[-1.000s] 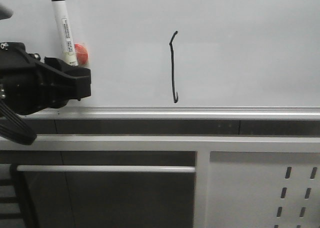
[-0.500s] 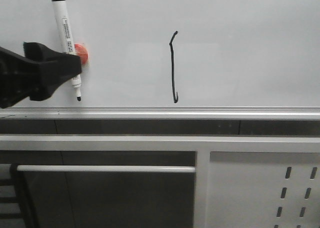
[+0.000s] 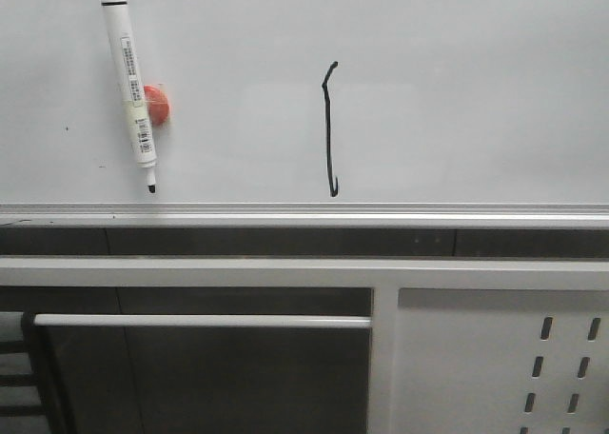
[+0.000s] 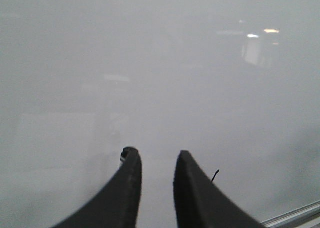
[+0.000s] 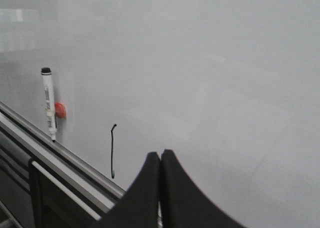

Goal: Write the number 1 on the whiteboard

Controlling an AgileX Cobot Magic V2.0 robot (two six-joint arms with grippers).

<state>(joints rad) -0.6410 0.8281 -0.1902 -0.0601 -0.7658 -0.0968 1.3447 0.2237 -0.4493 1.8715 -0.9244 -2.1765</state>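
Observation:
The whiteboard fills the upper front view, with its silver rail along the bottom. The number 1 is a thin black vertical stroke near the middle; it also shows in the right wrist view, and its top tick shows in the left wrist view. A white marker pen hangs tilted on the board by an orange magnet, tip down. My left gripper is open and empty, facing the board. My right gripper is shut and empty. Neither gripper shows in the front view.
Below the rail runs a dark gap, then a white frame with a horizontal bar and a perforated white panel at lower right.
My left gripper let go of the marker pen and drew back leftward out of the front view. The pen stays hanging on the board.

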